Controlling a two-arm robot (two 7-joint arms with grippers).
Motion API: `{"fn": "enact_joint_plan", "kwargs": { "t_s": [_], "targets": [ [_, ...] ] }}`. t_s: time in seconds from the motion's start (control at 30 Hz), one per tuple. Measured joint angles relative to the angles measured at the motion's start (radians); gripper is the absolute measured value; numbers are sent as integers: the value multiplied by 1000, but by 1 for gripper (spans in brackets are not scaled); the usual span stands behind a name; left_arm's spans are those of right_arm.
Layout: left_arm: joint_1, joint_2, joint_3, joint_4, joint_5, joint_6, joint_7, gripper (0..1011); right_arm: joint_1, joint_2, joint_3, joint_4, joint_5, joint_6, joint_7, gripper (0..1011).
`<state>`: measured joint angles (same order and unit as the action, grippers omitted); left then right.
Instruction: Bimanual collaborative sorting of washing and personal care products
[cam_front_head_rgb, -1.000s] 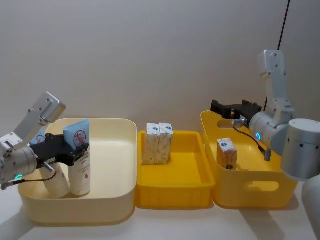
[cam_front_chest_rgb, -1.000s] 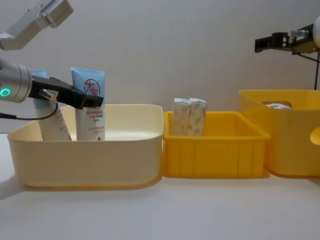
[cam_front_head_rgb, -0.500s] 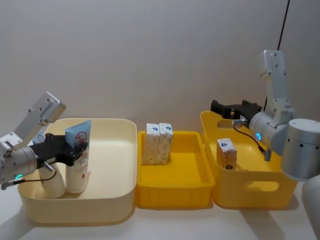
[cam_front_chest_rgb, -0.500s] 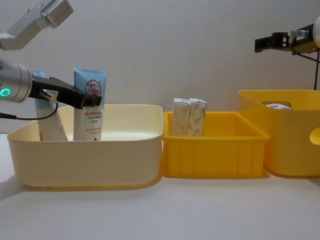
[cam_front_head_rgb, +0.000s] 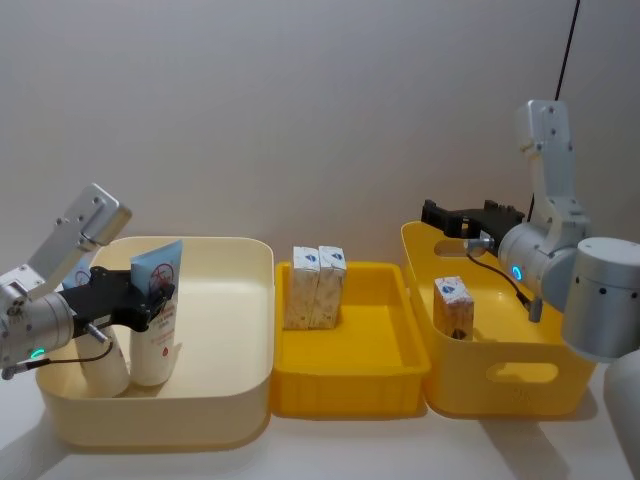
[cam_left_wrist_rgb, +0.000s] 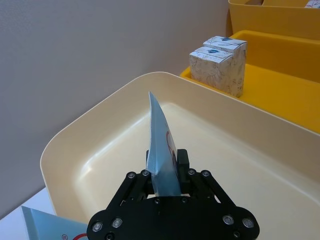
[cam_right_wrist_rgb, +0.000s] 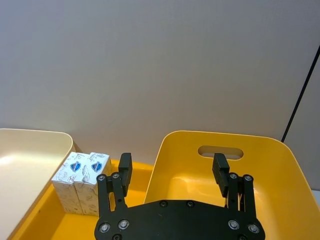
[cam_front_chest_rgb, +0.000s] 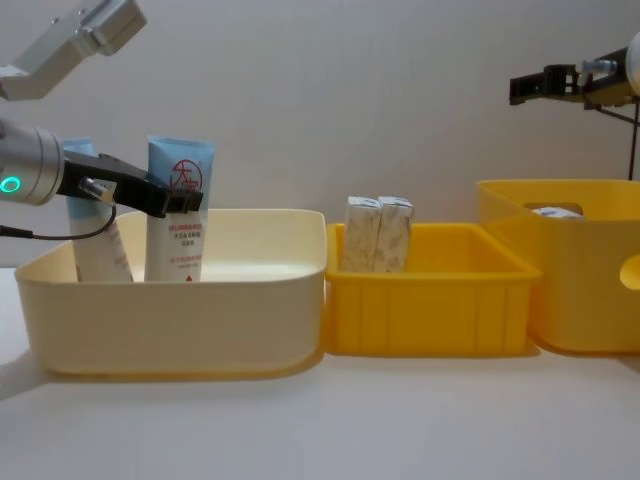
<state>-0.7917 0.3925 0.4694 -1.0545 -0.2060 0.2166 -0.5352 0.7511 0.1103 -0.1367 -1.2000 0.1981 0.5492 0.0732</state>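
My left gripper (cam_front_head_rgb: 158, 300) is shut on a pale-blue-and-white tube (cam_front_head_rgb: 152, 345) that stands upright in the cream bin (cam_front_head_rgb: 250, 300), its crimped end up. In the left wrist view the tube (cam_left_wrist_rgb: 159, 145) shows edge-on between the fingers. A second tube (cam_front_chest_rgb: 88, 250) leans just left of it. Two speckled white boxes (cam_front_head_rgb: 315, 287) stand side by side at the back left of the middle yellow tray (cam_front_head_rgb: 385, 375). A third box (cam_front_head_rgb: 453, 306) stands in the right yellow bin (cam_front_head_rgb: 520, 375). Above that bin's back rim my right gripper (cam_front_head_rgb: 432, 215) hovers open with nothing in it.
The three containers sit side by side on a white table, walls nearly touching. The right bin has handle cut-outs (cam_right_wrist_rgb: 220, 151) in its walls. A plain grey wall stands close behind. A black cable (cam_front_head_rgb: 568, 45) hangs at the far right.
My left gripper has closed on the tube in the cream bin. The right arm has not moved.
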Motion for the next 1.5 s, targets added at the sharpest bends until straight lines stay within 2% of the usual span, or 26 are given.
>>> {"fn": "enact_joint_plan", "kwargs": {
  "t_s": [0.73,0.97,1.17,1.5],
  "targets": [
    [6,2,-2,-9,6,0,4,236,0,0,0,0,0,0,0,1001],
    [13,5,-7,-19,12,-18,6,235,0,0,0,0,0,0,0,1001],
    [18,5,-16,-25,12,-57,1,235,0,0,0,0,0,0,0,1001],
    [9,2,-17,-25,20,-169,-31,235,0,0,0,0,0,0,0,1001]
  ]
}}
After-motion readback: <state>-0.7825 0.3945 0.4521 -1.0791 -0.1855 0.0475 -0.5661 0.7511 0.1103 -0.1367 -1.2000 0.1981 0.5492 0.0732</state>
